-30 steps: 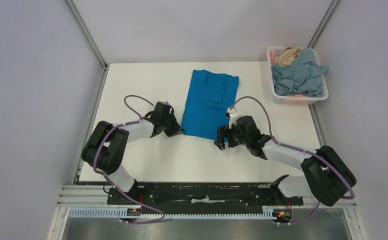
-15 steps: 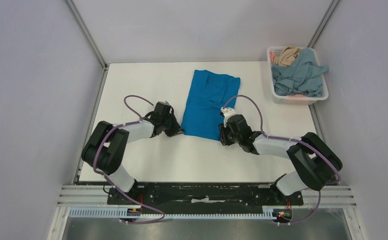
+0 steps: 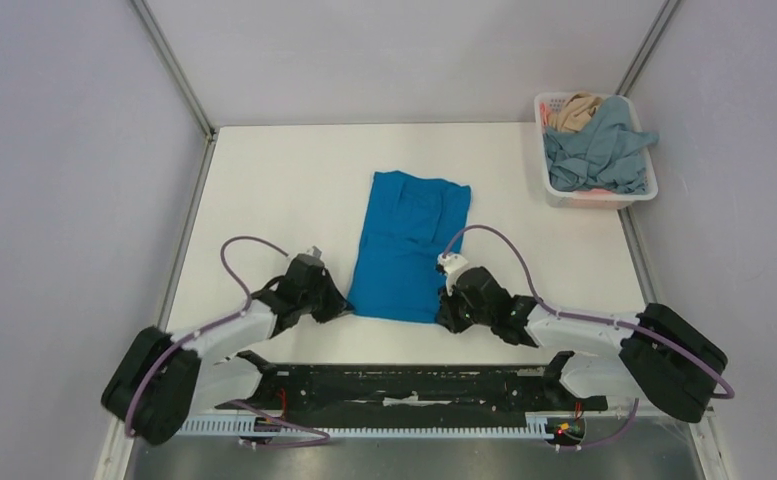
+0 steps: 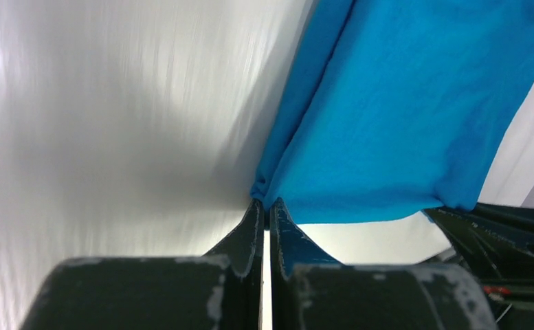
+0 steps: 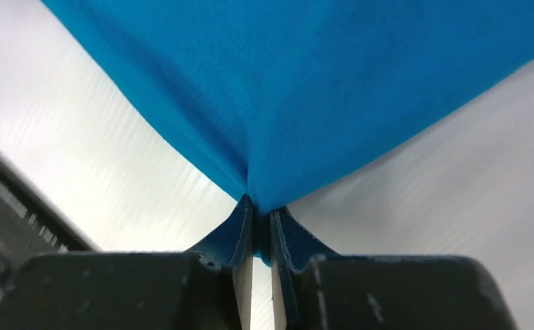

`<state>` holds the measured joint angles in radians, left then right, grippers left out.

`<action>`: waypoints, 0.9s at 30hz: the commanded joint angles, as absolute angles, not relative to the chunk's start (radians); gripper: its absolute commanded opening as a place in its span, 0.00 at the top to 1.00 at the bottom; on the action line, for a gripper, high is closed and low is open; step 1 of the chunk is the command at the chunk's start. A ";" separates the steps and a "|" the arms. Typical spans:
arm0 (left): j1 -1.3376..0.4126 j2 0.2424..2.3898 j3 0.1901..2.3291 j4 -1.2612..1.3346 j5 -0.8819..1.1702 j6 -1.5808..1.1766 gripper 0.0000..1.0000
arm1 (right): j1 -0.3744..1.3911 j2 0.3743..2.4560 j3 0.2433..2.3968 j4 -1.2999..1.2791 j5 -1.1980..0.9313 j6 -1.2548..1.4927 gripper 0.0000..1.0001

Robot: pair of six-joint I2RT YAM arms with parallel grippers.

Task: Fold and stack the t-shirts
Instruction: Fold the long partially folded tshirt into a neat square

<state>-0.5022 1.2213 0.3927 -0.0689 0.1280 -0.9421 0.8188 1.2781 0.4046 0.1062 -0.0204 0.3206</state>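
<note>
A vivid blue t-shirt [image 3: 404, 245], folded into a long strip, lies on the white table [image 3: 284, 180]. My left gripper [image 3: 344, 308] is shut on the shirt's near left corner [image 4: 267, 196]. My right gripper [image 3: 442, 318] is shut on its near right corner [image 5: 258, 199], with blue cloth pinched between the fingers [image 5: 233, 230]. Both wrist views show the blue t-shirt [image 4: 401, 103] [image 5: 305, 82] stretching away from the jaws. A grey-blue t-shirt [image 3: 596, 150] and a tan t-shirt [image 3: 572, 110] are bunched in the basket.
The white slotted basket [image 3: 554, 195] stands at the far right corner. Grey walls close in the table on the left, back and right. A black rail [image 3: 404, 385] with the arm bases runs along the near edge.
The right gripper closed on the blue shirt's near right corner. Both arms then drew back toward the near edge, dragging the shirt with them.
</note>
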 commanded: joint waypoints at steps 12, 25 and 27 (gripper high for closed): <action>-0.666 0.302 0.319 -0.690 -0.023 -1.074 0.98 | 1.045 1.059 0.444 -0.253 -0.123 0.450 0.90; -0.664 0.683 0.611 -0.498 -0.258 -1.013 0.98 | 1.028 1.043 0.706 -0.316 0.228 0.347 0.91; -0.663 0.765 0.687 -0.509 -0.309 -0.996 0.98 | 1.000 1.054 0.739 -0.310 0.270 0.331 0.91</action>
